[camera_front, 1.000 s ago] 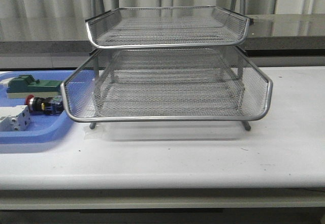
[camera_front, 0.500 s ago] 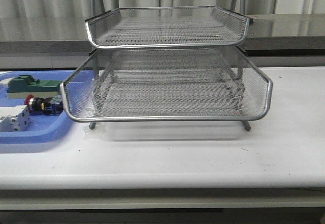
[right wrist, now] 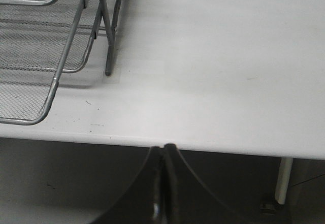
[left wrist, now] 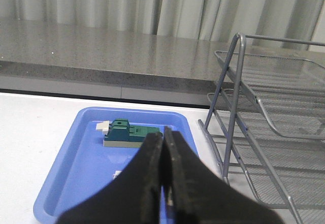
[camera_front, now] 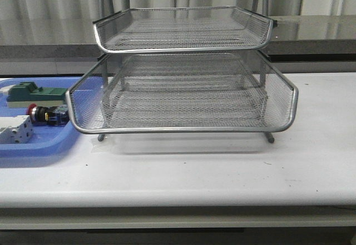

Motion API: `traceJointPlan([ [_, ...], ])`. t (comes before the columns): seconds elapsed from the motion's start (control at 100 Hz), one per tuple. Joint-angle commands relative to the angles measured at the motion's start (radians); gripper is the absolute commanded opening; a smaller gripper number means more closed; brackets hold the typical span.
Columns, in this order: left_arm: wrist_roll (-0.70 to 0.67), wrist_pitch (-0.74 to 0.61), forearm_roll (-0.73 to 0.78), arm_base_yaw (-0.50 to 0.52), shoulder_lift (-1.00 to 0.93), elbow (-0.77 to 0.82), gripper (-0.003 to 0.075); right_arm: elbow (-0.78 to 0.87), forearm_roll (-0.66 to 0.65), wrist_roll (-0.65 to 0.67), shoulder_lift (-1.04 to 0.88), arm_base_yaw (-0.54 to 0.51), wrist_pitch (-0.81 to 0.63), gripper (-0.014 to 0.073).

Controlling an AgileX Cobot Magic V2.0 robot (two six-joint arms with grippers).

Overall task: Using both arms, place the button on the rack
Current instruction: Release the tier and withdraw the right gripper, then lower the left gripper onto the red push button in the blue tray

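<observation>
Both sets of fingers are pressed closed, empty: left gripper (left wrist: 163, 183) above the blue tray (camera_front: 55, 143), right gripper (right wrist: 163, 183) past the table (right wrist: 213, 71) edge. Your button (camera_front: 47, 114) lies in that tray, long axis left-right, beside the rack (camera_front: 183, 89); the left arm is nearer.

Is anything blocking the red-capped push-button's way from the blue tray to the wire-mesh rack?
Nothing visible does. The red-capped push-button lies in the blue plastic tray, right beside the silver wire-mesh rack, whose open tiers look unobstructed.
</observation>
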Motion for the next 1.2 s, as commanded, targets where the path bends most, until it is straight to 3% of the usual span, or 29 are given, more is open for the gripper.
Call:
traceJointPlan([
  [0.0,-0.008,-0.014,0.003,-0.010,0.143,-0.141,-0.0020,-0.035,-0.015,0.002,0.000,0.000,-0.057,-0.0068],
  [0.34,-0.004,0.287,0.167,-0.010,0.740,-0.598,-0.0020,-0.035,-0.015,0.002,0.000,0.000,-0.057,-0.0068],
  [0.65,-0.002,0.375,0.211,-0.010,1.170,-0.904,-0.0020,-0.035,-0.015,0.002,0.000,0.000,-0.057,-0.0068],
  [0.83,-0.002,0.506,0.217,-0.010,1.309,-1.031,-0.0020,-0.035,-0.015,0.002,0.000,0.000,-0.057,-0.0068],
  [1.1,0.007,0.553,0.255,-0.010,1.352,-1.105,-0.0019,-0.035,-0.015,0.002,0.000,0.000,-0.056,-0.0068],
  [1.19,0.060,0.578,0.255,-0.010,1.350,-1.118,0.0028,-0.035,-0.015,0.002,0.000,0.000,-0.056,-0.0068],
])
